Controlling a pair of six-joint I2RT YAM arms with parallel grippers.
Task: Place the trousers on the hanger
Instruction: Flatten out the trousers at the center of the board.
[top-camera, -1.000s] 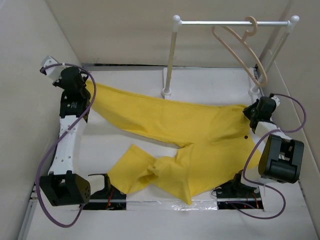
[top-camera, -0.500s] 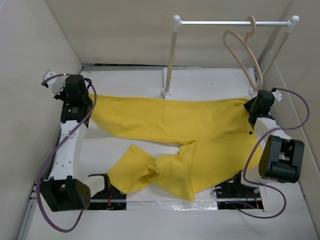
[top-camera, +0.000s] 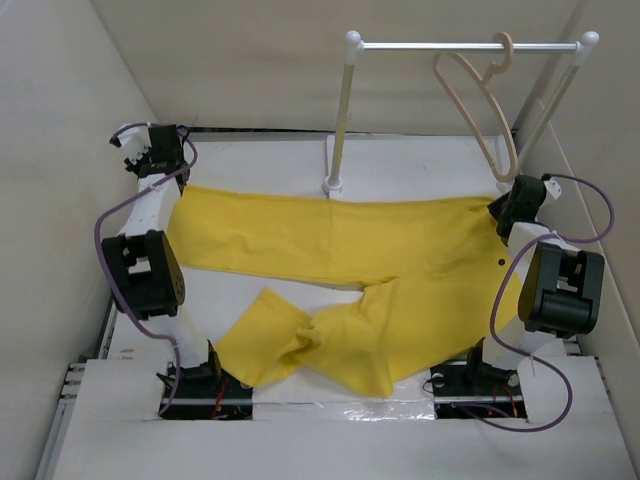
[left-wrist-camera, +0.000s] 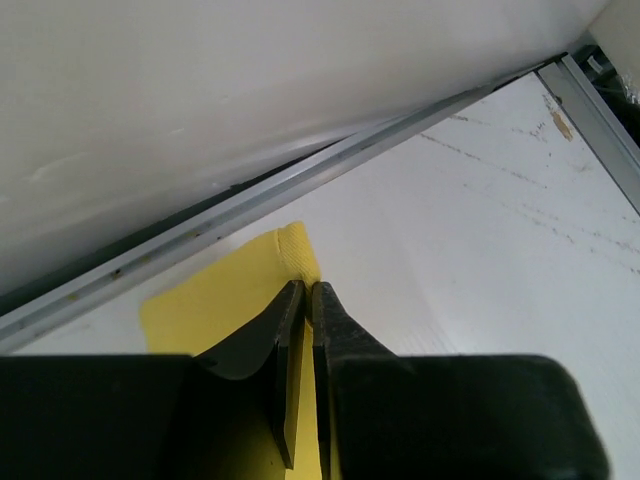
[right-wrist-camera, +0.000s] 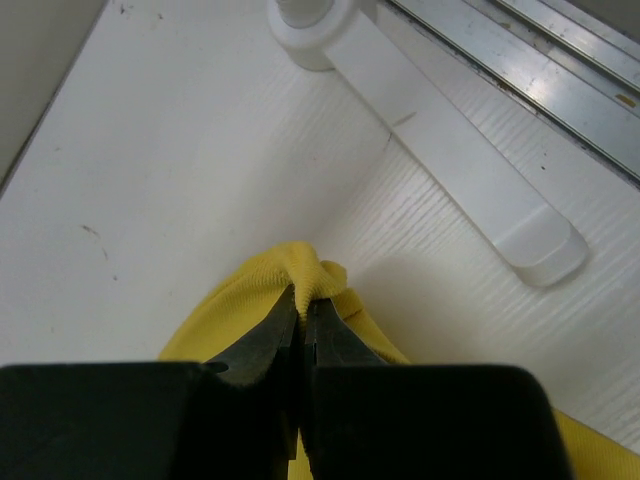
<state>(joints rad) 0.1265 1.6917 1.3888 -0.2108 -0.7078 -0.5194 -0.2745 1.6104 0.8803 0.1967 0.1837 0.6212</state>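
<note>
Left gripper pinched shut on a leg hem, right gripper on the waist of the trousers. That leg, held higher a second ago, now lies taut across the table below the hanger, ready for lifting.

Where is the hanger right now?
In the overhead view, the hanger hangs by its hook from the white rail at the back right, above the right gripper and clear of the trousers spread below.
</note>
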